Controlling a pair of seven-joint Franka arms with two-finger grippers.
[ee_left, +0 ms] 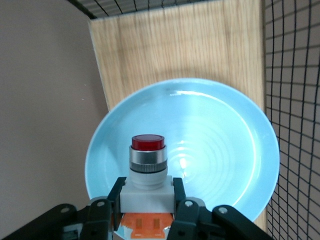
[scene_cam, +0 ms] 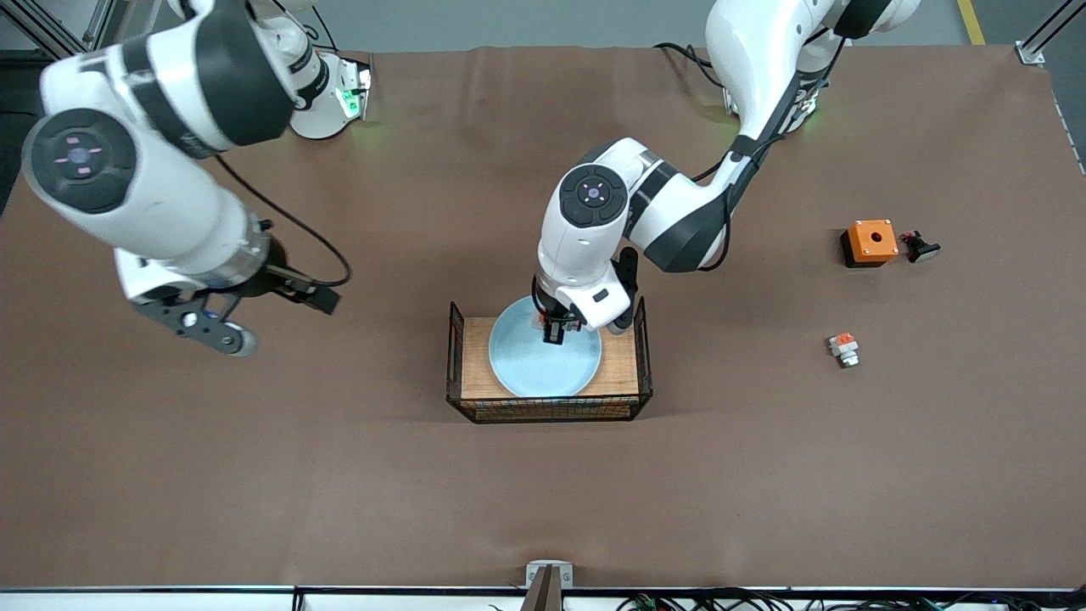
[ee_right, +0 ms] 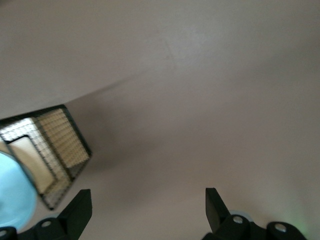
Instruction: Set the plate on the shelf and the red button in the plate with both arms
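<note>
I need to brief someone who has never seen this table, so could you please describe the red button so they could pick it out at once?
Find the wire-walled wooden tray at the table's middle; the plate lies in it. Over that plate the left hand is shut on the red button. Its dark red tip sets it apart from the similar white-and-orange part lying toward the left arm's end of the table.

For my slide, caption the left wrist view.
Left pincer holds the red button over the plate.

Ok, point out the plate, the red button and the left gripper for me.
plate point(scene_cam: 530, 365): front view, bare inner surface.
red button point(ee_left: 147, 143): left wrist view, dark red tip.
left gripper point(ee_left: 147, 200): left wrist view, midway between its fingers.
</note>
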